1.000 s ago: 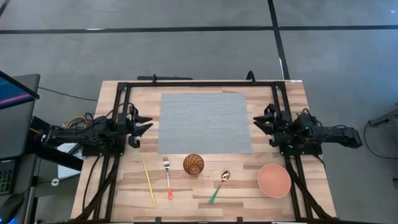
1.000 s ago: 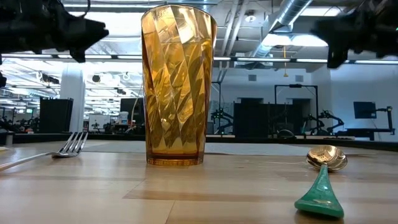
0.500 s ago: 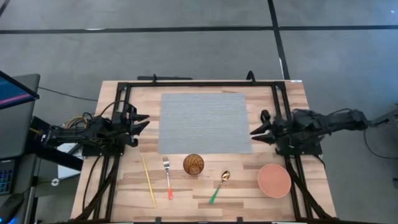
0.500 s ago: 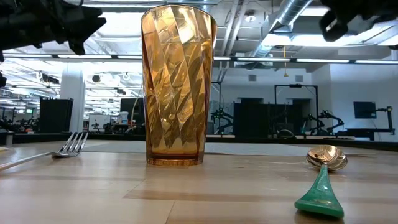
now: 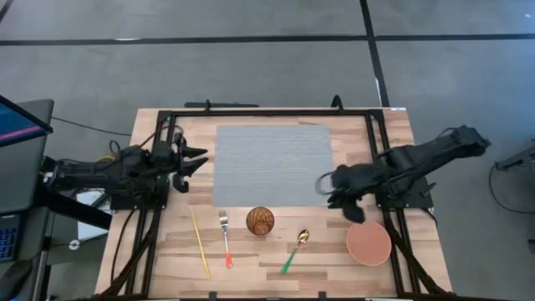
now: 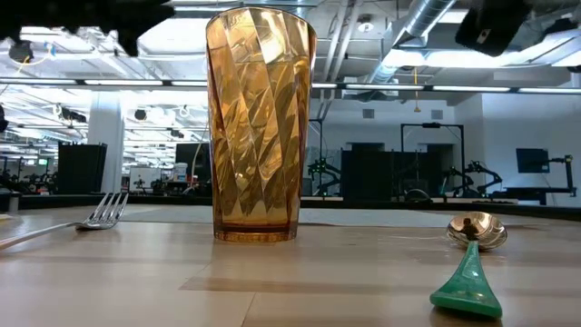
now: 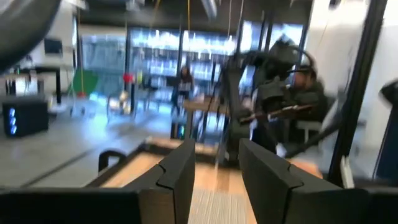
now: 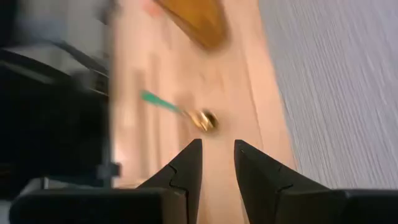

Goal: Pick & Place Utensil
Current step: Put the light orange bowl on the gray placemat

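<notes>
A spoon with a green handle and gold bowl (image 5: 295, 249) lies flat on the wooden table near the front, also in the low view (image 6: 470, 259) and the right wrist view (image 8: 186, 112). A fork with a red handle (image 5: 225, 238) and a yellow chopstick (image 5: 200, 244) lie left of an amber tumbler (image 5: 260, 221). My right gripper (image 5: 338, 201) is open and empty, in the air over the near right corner of the grey mat (image 5: 276, 164), above and behind the spoon. My left gripper (image 5: 199, 159) is open and empty by the mat's left edge.
A pink bowl (image 5: 369, 242) stands at the front right, close under my right arm. The tumbler (image 6: 260, 123) stands upright between fork and spoon. A black frame (image 5: 267, 112) runs around the mat along the table's far, left and right sides.
My right gripper has swung from the table's right side toward the left and near edge, out over the mat's near right corner, and has tipped down toward the spoon. My left gripper has risen a little. The utensils, tumbler and bowl have not moved.
</notes>
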Available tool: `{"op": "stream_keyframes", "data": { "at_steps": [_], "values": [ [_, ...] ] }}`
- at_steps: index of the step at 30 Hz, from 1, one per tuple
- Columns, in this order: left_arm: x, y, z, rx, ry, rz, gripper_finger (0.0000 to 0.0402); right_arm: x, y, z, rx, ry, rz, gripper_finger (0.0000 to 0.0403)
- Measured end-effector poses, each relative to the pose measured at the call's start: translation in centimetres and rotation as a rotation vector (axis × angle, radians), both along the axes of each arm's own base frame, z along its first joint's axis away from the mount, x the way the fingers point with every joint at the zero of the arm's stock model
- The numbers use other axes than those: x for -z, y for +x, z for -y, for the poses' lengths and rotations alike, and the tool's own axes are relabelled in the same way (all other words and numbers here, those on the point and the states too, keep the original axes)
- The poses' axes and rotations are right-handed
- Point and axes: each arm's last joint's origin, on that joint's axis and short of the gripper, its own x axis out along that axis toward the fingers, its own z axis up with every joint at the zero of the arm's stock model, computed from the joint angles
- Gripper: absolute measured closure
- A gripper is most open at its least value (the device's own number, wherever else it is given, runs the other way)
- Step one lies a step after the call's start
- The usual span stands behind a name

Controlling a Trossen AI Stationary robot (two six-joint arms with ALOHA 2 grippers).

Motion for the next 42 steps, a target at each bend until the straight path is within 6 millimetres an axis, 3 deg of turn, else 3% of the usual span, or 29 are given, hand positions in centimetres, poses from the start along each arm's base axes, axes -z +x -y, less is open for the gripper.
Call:
{"op": "stream_keyframes", "data": {
  "at_steps": [7,12,17,23,29,42],
  "values": [
    [-4.0,4.3,0.0,-0.005,0.037,-0.156,0.0275,1.2,-0.3,-1.7,0.084,0.077,-0.514,0.0316],
    [-4.3,5.6,0.0,-0.010,0.124,-0.198,0.0275,2.6,-1.0,-3.3,0.072,0.078,-0.779,0.0316],
    [-4.2,5.8,0.0,-0.010,0.134,-0.209,0.0275,4.1,-1.3,-3.9,0.071,-0.018,-0.813,0.0316],
    [-4.3,5.7,0.0,-0.010,0.134,-0.203,0.0275,7.3,-2.0,-3.6,0.104,-0.044,-0.905,0.0316],
    [-4.3,5.7,0.0,-0.010,0.134,-0.203,0.0275,9.8,-1.9,-3.6,0.075,-0.029,-0.890,0.0316],
    [-4.3,5.7,0.0,-0.010,0.134,-0.203,0.0275,12.1,-2.1,-3.4,0.064,-0.019,-0.874,0.0329]
  ]
}}
